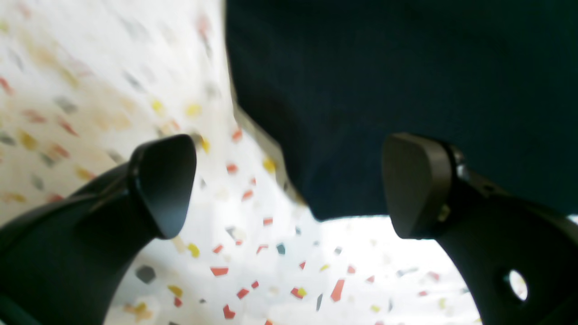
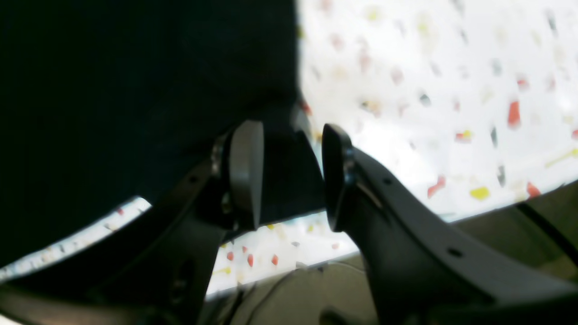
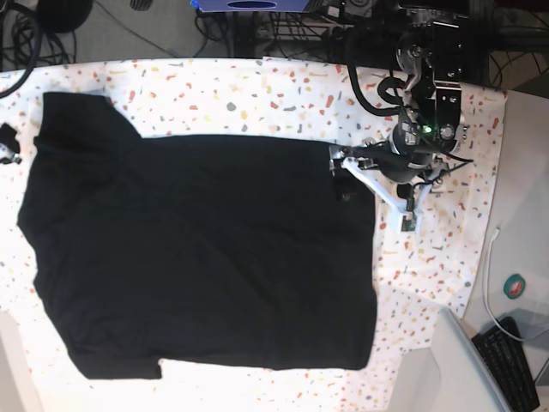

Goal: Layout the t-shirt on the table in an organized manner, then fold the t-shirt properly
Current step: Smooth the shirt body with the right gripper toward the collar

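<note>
Honestly, I'm reading this as the smoothing-out stage. The t-shirt is lying mostly flat on the table, hem edge just ahead of my left gripper, whose jaws are spread wide with nothing between them. The right gripper is sitting part open with a flap of black cloth between its pads, though I can't tell if it's actually pinching. I'm thinking both need to grab corners evenly before pulling, or 1 side bunches.
</note>
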Tool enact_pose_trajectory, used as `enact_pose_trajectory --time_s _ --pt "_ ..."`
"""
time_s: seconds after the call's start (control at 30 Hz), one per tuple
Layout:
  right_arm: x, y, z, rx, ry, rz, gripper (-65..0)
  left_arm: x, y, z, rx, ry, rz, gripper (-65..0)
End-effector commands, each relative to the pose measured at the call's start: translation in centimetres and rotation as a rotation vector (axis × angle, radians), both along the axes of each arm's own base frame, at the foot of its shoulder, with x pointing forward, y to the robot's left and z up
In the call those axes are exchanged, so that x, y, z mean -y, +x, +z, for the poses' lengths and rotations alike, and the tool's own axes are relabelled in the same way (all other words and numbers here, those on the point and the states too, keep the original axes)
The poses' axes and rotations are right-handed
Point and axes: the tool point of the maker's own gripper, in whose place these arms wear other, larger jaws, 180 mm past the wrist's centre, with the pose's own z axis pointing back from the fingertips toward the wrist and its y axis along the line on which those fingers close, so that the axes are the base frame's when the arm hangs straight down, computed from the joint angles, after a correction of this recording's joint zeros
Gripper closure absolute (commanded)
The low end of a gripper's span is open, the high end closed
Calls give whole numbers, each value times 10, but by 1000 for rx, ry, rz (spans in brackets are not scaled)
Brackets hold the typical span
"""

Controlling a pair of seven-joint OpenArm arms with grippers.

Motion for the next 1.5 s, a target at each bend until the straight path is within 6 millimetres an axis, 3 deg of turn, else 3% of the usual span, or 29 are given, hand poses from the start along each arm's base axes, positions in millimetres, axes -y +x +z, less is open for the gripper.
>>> enact_pose_trajectory --time_s 0.0,0.07,0.13,0.17,0.2,0.23,0.43,0.5,0.6,0.77,0.9,1.0,1.1,1.23,1.33,1.47 --pt "15 21 15 69 -44 -13 -215 3 11 12 49 -7 -8 -620" --pt "17 42 1 73 -15 -25 -185 7 32 20 78 -11 -15 -545" --pt "22 61 -15 45 1 -24 -69 11 50 6 45 -37 1 -342" --pt "19 68 -26 20 12 -12 0 14 60 -3 21 -47 8 -183" --pt "14 75 -34 5 21 0 0 15 66 -11 -3 -53 13 -41" --pt "10 79 -41 -14 27 13 0 16 71 -19 -28 -58 18 0" --pt "-14 94 -71 -81 34 81 0 33 90 -59 -113 -85 15 0" --pt "-10 87 -86 -117 33 59 0 49 93 -70 -117 -62 -43 0" --pt "18 72 -98 -140 -1 -13 0 64 92 -83 -127 -41 -97 0" --pt "45 67 -96 -132 -56 -46 0 74 102 -76 -70 -75 -83 0" --pt "31 82 -75 -78 -64 25 0 84 112 -56 -26 -94 -95 0" --pt "-9 91 -42 -4 -74 171 0 62 107 -36 26 -114 -30 0" --pt "-69 89 -8 84 -64 328 0 16 86 -24 54 -103 75 0" --pt "-177 64 18 78 22 617 -2 -55 35 -13 78 -22 185 0" --pt "-241 40 16 29 83 814 -159 -97 -7 -11 69 6 215 0" --pt "-313 27 16 29 166 972 -318 -157 -59 -15 39 -9 304 -165"
